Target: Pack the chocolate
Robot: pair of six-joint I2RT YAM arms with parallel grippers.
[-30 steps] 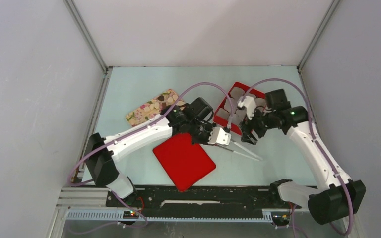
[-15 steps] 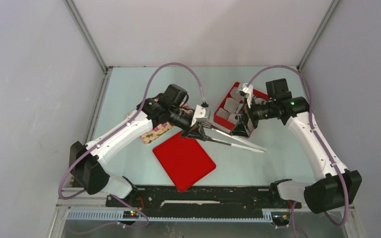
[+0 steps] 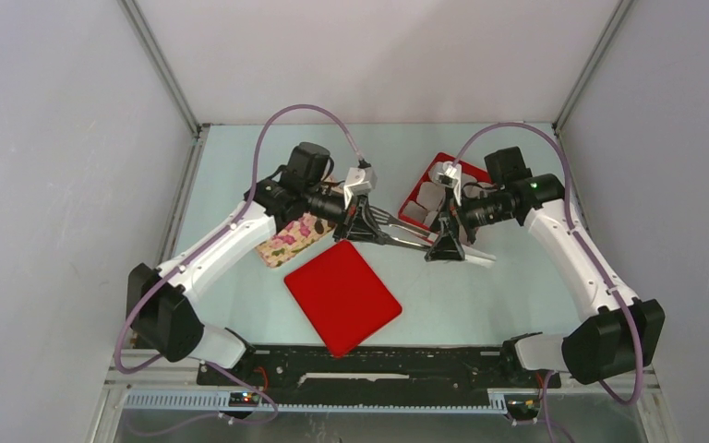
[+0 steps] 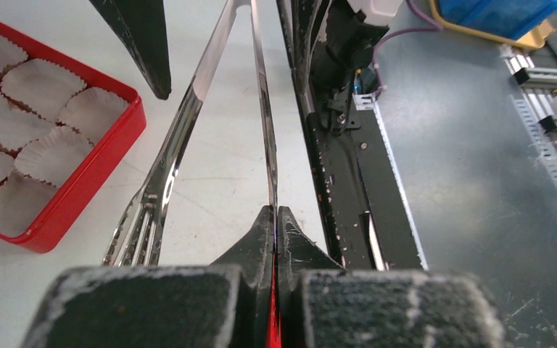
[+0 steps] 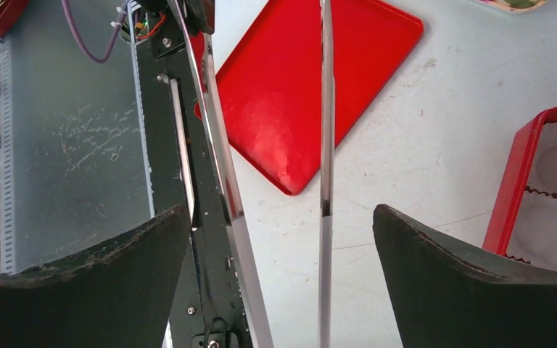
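The left pincer (image 4: 275, 217) is clamped on the metal tongs (image 4: 174, 159); beside the red tray (image 4: 91, 177), the right pincer (image 5: 281, 212) stands apart astride them.

No text, label, brand, number or sign can be read in any view.
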